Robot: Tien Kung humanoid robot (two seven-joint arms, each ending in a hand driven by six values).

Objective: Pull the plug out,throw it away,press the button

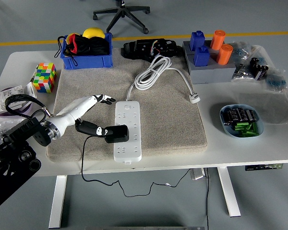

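Reaching for the plug, pull not yet made

Reaching for black plug (116,133) with left hand (93,115), thumb and lower fingers not yet closed on it, upper fingers extended. Seated in white power strip (127,130) on beige mat (182,120). Step one underway, apparently. Next: gripping it and lifting straight up, clear of the socket.

On the worktop (273,136) a mat (182,124) carries the power strip (128,122), with a bin (86,60) behind-left and a bowl (242,120) right.
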